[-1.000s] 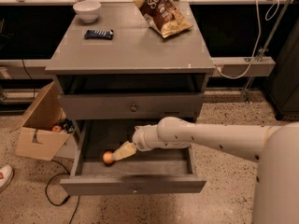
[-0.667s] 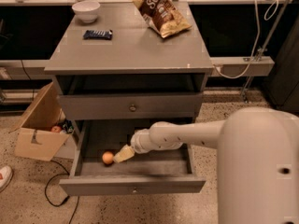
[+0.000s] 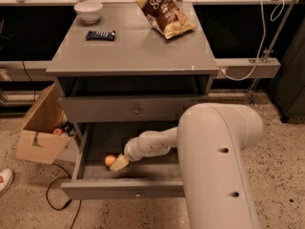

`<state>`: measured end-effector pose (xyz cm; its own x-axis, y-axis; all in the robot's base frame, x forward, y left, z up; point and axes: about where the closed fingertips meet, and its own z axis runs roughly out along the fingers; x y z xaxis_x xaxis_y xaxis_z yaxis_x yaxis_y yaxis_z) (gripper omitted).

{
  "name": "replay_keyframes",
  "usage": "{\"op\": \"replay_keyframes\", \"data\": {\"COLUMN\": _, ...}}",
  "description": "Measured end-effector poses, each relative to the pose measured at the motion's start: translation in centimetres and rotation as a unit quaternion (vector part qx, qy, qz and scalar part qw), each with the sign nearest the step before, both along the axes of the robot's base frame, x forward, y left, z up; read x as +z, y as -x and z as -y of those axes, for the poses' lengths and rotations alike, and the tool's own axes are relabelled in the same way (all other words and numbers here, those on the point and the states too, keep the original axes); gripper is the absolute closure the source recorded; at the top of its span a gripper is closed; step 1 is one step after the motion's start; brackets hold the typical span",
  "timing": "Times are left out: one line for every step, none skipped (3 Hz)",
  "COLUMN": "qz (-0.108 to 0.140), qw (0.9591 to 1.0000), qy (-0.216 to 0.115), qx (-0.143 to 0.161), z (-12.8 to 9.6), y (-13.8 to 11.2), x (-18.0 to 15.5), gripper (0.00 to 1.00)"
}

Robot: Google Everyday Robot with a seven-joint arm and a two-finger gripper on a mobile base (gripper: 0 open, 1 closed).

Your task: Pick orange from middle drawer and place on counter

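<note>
The middle drawer (image 3: 126, 188) is pulled open below the shut knobbed front. The orange (image 3: 109, 160) lies on the drawer floor at the left. My gripper (image 3: 118, 163) reaches down into the drawer, its pale tip right beside the orange on its right and touching or nearly touching it. The white arm runs from the lower right into the drawer and hides the drawer's right part. The counter (image 3: 133, 49) is the grey cabinet top above.
On the counter stand a white bowl (image 3: 88, 10), a dark candy bar (image 3: 100, 35) and a chip bag (image 3: 164, 14). An open cardboard box (image 3: 40, 128) with small items sits on the floor at the left. A cable (image 3: 57, 199) lies by the drawer's front.
The arm has come nearer the camera and fills the lower right. The gripper has slid left and forward to the orange; the orange has not visibly moved.
</note>
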<state>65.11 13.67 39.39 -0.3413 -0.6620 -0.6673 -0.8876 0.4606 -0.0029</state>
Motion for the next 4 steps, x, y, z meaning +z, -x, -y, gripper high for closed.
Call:
{"op": "replay_keyframes", "data": {"qz": -0.005, "qw": 0.9998, "qy": 0.005, "qx": 0.017, "z": -1.8, "y": 0.3, "x": -2.7, "gripper": 0.00}}
{"op": "replay_keyframes", "data": {"qz": -0.008, "qw": 0.9990, "qy": -0.004, "qx": 0.043, "z": -4.4, "y": 1.0, "x": -4.2, "gripper": 0.01}}
{"op": "replay_keyframes", "data": {"qz": 0.006, "qw": 0.9983, "qy": -0.016, "qx": 0.055, "z": -5.8, "y": 1.6, "x": -3.4, "gripper": 0.23}}
{"op": "replay_keyframes", "data": {"qz": 0.025, "qw": 0.9971, "qy": -0.027, "qx": 0.067, "z": -6.6, "y": 2.4, "x": -2.1, "gripper": 0.54}}
